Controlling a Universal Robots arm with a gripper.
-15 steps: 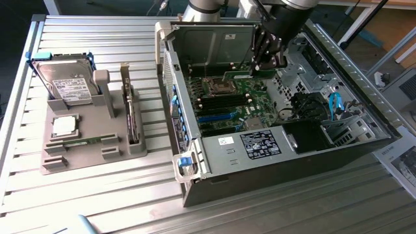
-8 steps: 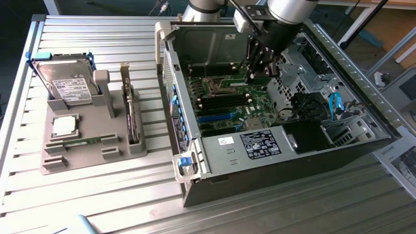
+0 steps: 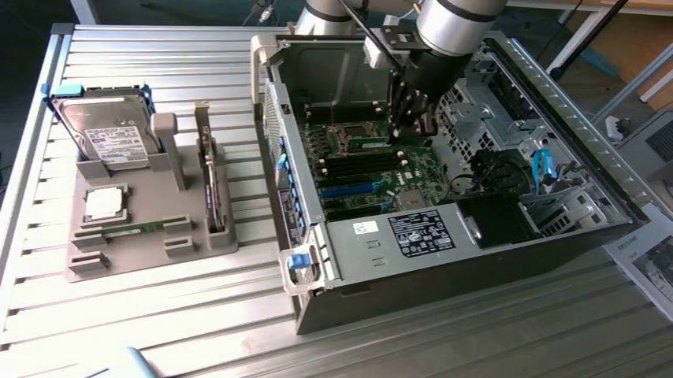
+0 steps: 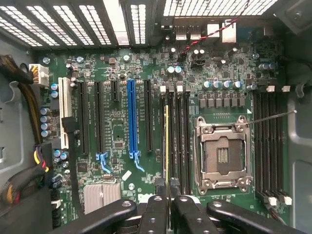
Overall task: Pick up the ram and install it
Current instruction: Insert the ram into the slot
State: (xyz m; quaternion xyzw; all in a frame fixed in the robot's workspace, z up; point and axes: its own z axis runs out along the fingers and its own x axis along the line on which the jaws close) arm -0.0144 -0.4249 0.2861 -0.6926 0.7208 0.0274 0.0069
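1. Gripper [image 3: 405, 132] is down inside the open computer case [image 3: 347, 230], just over the motherboard [image 3: 363, 193].
2. Jaws: pinched almost together. In the wrist view the gripper [image 4: 169, 197] has the ram [image 4: 166, 141] edge-on in the narrow gap between its fingers [image 4: 153, 214], so it looks clamped on the stick.
3. The ram sits in line with one of the black memory slots [image 4: 175, 141], between the blue slot [image 4: 130, 117] and the processor socket [image 4: 224, 153]. Can't tell if it's fully seated.
4. In the exterior view the ram [image 3: 368, 143] is a thin green strip at the fingertips, sticking out toward the exterior view's left.
5. Outside the case, on the exterior view's left, a grey holder [image 3: 147, 253] carries a spare stick [image 3: 135, 229], a silver processor chip [image 3: 105, 203], a hard drive [image 3: 105, 138] and a card on edge [image 3: 216, 193]. All well apart from the gripper.
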